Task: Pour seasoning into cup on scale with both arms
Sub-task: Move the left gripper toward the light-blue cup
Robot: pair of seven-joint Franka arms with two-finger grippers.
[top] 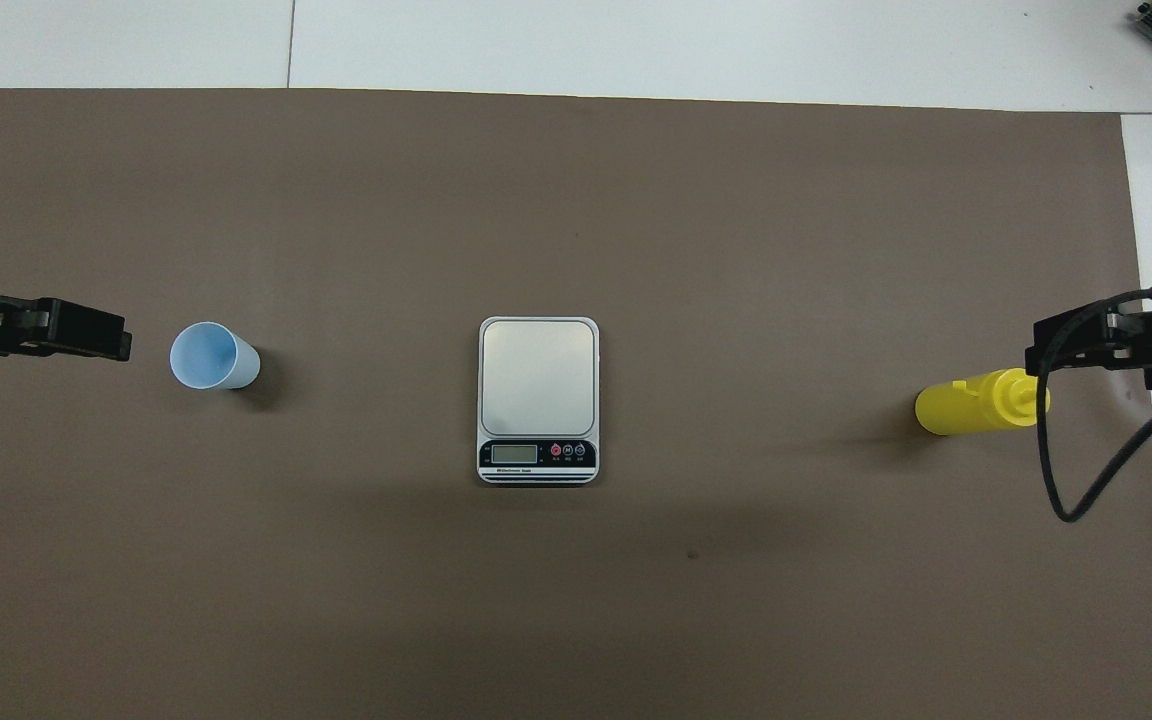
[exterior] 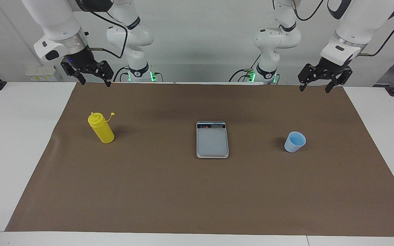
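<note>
Yellow plastic squeeze bottle of seasoning (exterior: 101,129) stands upright on the brown paper mat (exterior: 197,191), toward the right arm's end of the desk (exterior: 9,153), ribbed nozzle up, small tethered cap hanging off to the side. Flat rectangular silver-grey digital scale (exterior: 212,141) sits mid-mat between the other two items, grey weighing plate bare, dark display strip on the edge nearer the robots. Small light blue tapered plastic cup (exterior: 294,141) stands upright, mouth up, toward the left arm's end of the desk, well apart from the scale. All three lie in a rough row along the desk's length, none touching. Right gripper (exterior: 92,81) hangs in the air high over the mat, at the right arm's end, fingers spread, holding nothing; in the overhead view it overlaps the bottle's nozzle, but the facing view shows it well clear above. Left gripper (exterior: 315,88) hangs over the middle of the mat's short side at the left arm's end, fingers also spread and empty, clear of the cup. White desk surface shows around the mat on all sides.
</note>
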